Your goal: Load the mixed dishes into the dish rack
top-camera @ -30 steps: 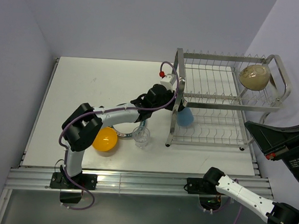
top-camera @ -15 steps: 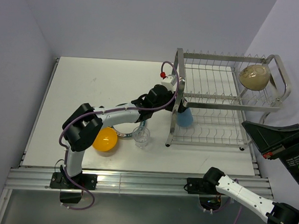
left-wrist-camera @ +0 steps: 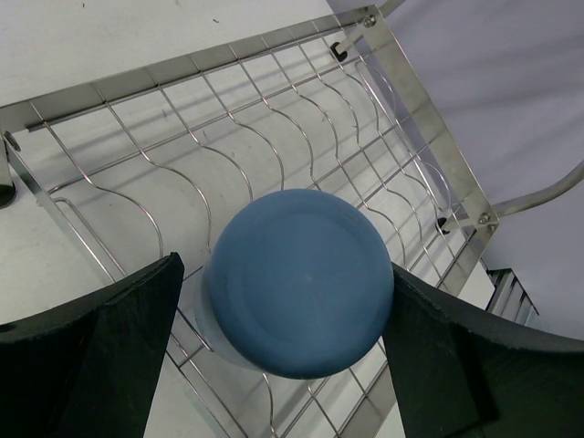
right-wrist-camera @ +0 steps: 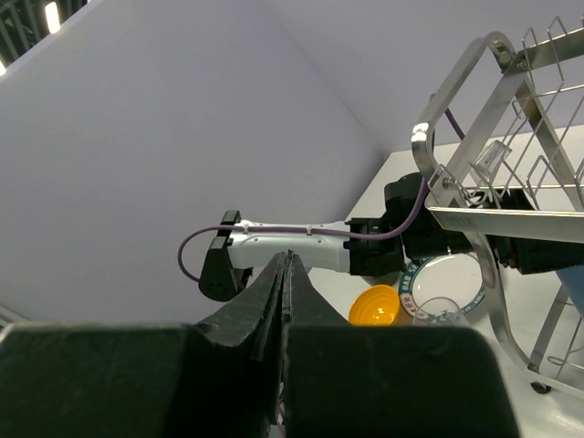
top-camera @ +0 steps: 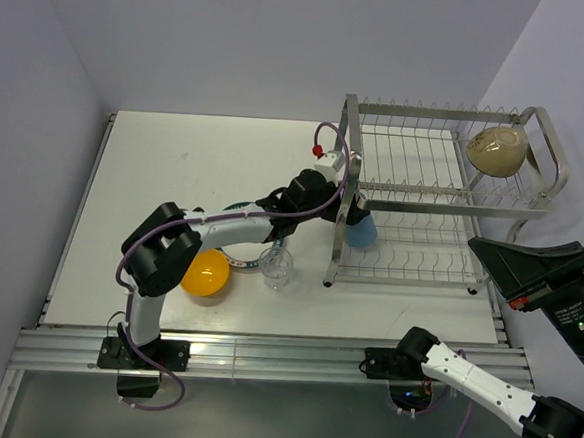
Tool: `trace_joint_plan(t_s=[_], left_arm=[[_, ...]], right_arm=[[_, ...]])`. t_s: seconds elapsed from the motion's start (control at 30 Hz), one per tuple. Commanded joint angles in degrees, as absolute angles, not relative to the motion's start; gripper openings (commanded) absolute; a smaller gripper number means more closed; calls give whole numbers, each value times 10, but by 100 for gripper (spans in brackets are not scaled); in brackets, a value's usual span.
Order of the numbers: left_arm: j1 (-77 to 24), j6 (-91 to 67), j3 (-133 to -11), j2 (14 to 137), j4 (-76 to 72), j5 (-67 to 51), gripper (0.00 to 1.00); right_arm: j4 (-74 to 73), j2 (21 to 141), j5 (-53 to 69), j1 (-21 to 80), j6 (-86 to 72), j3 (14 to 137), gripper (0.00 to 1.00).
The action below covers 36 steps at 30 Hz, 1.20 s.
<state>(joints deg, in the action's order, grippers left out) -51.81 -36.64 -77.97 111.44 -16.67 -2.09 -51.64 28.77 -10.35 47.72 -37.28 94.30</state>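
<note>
centre of left wrist view: left gripper (left-wrist-camera: 287, 315) spread apart around light blue tumbler (left-wrist-camera: 297, 274) in dish rack (left-wrist-camera: 237, 57) lower tier; right gripper (right-wrist-camera: 286, 274), lower centre of its view, pressed together, empty.

R gripper (right-wrist-camera: 285, 259) at 6 o'clock, fingers pressed together. Dish rack (right-wrist-camera: 463, 89) fills 2-3 o'clock. L arm (right-wrist-camera: 294, 245) crosses ctr toward it. Small orange bowl (right-wrist-camera: 375, 307) & teal-rimmed plate (right-wrist-camera: 410, 286) at 4 o'clock.

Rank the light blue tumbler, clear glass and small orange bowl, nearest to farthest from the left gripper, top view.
1. light blue tumbler, in the dish rack's lower tier, at the left gripper.
2. clear glass, left of the rack's near corner.
3. small orange bowl, farther left.
</note>
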Motion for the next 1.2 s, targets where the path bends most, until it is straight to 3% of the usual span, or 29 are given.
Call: trace_joint_plan(t_s=[0.0,1.17], left_arm=[[-526,-359,-770,1078,-200,-40,90],[-539,-362,-728,1041,-229,-89,91]], right_arm=[[-495,286,-96,475,-360,938,0],[-484,273,-93,475,-358,919,0]])
